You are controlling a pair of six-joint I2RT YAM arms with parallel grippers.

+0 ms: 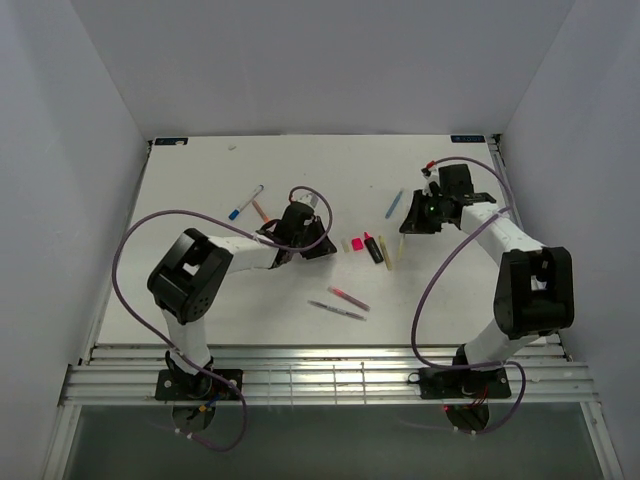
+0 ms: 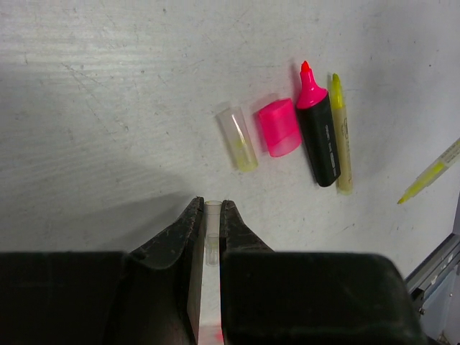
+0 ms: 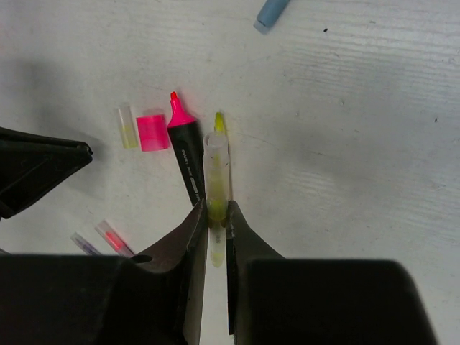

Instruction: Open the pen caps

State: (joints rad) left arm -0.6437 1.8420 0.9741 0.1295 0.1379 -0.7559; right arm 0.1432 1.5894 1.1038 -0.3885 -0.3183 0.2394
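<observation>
We see a scuffed white tabletop (image 1: 330,165) boxed in by pale walls (image 1: 60,150), where a black highlighter with a bare pink tip (image 2: 320,140) lies between a loose translucent pink cap (image 2: 279,127) and a thin yellow pen (image 2: 340,136), a clear yellowish cap (image 2: 238,139) just beyond the pink one. Our left gripper (image 2: 211,205) pinches a slim clear pen end (image 2: 212,215) near the highlighter; our right gripper (image 3: 213,210) clamps an uncapped yellow pen (image 3: 215,162) beside it.

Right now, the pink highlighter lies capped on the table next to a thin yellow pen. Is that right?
Not capped. The pink highlighter lies uncapped on the table, tip bare, next to the thin yellow pen. Its pink cap lies loose on its other side. The left wrist view shows this.
</observation>
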